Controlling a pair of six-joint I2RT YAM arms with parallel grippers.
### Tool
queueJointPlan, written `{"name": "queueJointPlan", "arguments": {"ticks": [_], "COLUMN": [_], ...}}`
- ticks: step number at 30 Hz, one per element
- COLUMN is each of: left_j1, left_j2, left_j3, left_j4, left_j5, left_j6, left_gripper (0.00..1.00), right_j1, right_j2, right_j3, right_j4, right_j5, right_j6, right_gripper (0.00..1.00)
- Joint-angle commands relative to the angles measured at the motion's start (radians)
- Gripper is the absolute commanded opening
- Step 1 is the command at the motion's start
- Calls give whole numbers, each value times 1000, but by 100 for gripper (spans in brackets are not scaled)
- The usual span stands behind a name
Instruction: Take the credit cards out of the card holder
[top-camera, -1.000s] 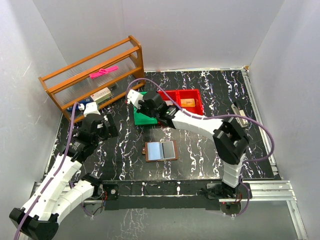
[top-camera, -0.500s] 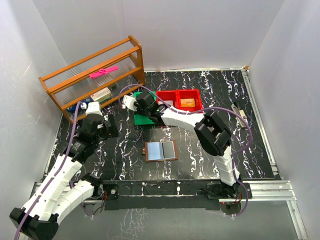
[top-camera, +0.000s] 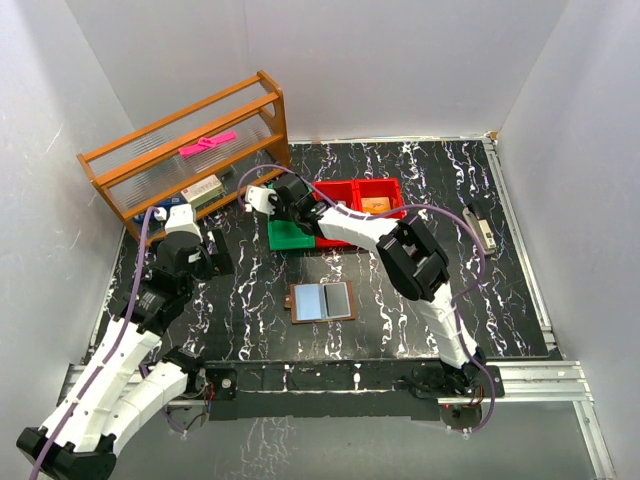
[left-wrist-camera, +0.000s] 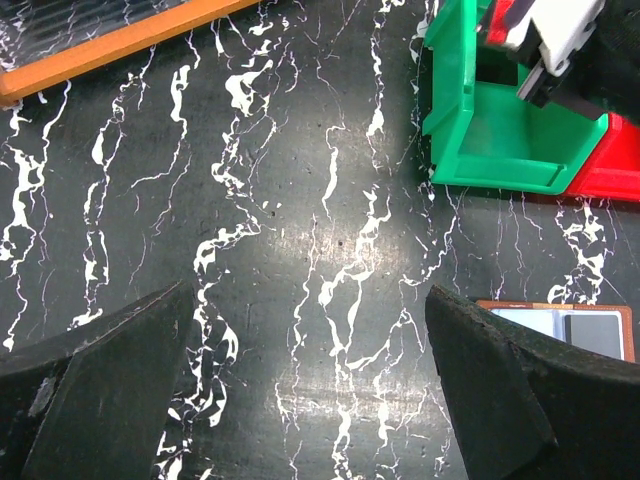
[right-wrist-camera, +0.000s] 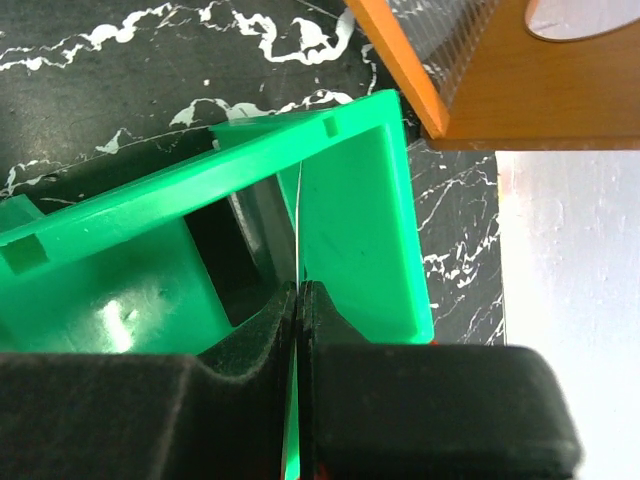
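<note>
**Overhead and wrist views, card removal in progress.** The card holder (top-camera: 322, 301) lies open and flat near the middle of the tabletop (top-camera: 520, 280), a little toward its near edge. Both halves face up so that their contents can be reached from above. Its right half carries a grey card (top-camera: 340, 300). The left half shows pale blue, and whether that is lining or another card cannot be told.

The right fingers (right-wrist-camera: 400, 400) are pressed together on a credit card (right-wrist-camera: 299, 220), which appears edge-on as a thin pale line. They hold it upright over the open green bin (right-wrist-camera: 200, 190). This bin stands toward the far edge, left of centre, set against the red bins (top-camera: 362, 197). Holding the card on edge would probably let it drop cleanly between the bin walls on release. One red compartment contains an orange-gold flat piece (top-camera: 375, 206), probably a card sorted there by colour.

The left fingers (left-wrist-camera: 100, 380) are spread wide and grip nothing. They hover over bare tabletop to the left of the card holder, seemingly placed to steady it for a further pull. A wooden rack (top-camera: 185, 150) occupies the far-left corner. By this evidence one card is in transit and at least one is not yet removed.
</note>
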Motion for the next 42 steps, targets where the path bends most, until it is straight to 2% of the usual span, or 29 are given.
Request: {"name": "queueJointPlan", "arguments": {"ticks": [1,4,9,15,17,28,35,38,42], "left_j1": [5,6,6,5,5,5,5,5,5], "left_j2": [-16,-22,-15,-15,-14,-3,3,2,-1], "left_j3": [-9,-11,-10,-10,-11,-11,-9,-10,-11], "left_j4": [15,17,15,14,14,13,14,13,14], "left_j5": [-11,-11,-7,-8,-8,-4,-2,-2,-2], "left_j6": [17,17,19,19,19,20,22,22,22], "left_gripper": [99,99,99,99,99,99,99,99,99], "right_j1": [3,3,3,3,2,-13,-13,-14,-19], "right_j2": [31,49,57,42,32,17,-12,-61,-135], "right_j3": [51,45,37,5,-9,-24,-5,-25,-64], "right_j4": [57,90,112,107,93,87,104,150,185], "right_j5": [-17,-7,7,0,-14,-11,-31,-40,-91], "right_j6": [-65,-105,-126,-121,-115,-128,13,168,456], "right_gripper": [2,3,15,19,26,32,40,42,45]}}
